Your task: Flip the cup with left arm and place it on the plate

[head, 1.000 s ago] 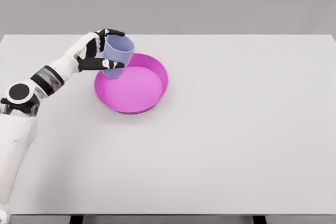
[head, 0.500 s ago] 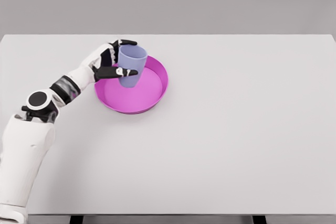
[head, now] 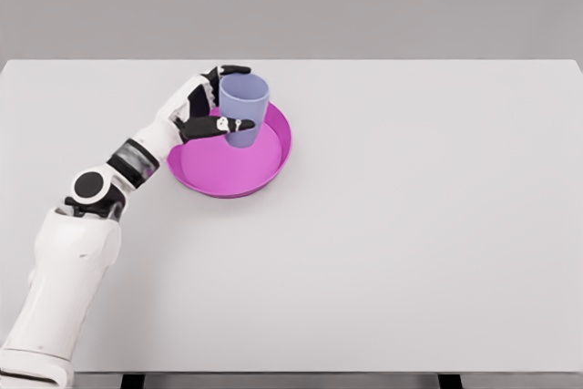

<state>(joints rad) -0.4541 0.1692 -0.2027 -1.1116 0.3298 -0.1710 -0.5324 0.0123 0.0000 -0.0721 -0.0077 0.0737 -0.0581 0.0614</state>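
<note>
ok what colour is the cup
Pale lavender-blue, seen in the head view: the cup over the magenta plate.

The cup (head: 244,108) is light purple-blue. The plate (head: 228,157) is bright pink. The table (head: 392,225) is pale grey-white. The left hand (head: 206,105) is white with black fingers (head: 217,125).

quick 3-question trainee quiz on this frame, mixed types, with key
1. True or false: the cup is upright, mouth up.
2. Where is the cup relative to the plate? A) beside it on the table B) over its far part C) under it
3. Fill in: the cup is held by the ____ hand.

Key: 1 true. 2 B; whether its base touches the plate cannot be told. 3 left; its fingers wrap the cup's side. The right arm is out of view.
</note>
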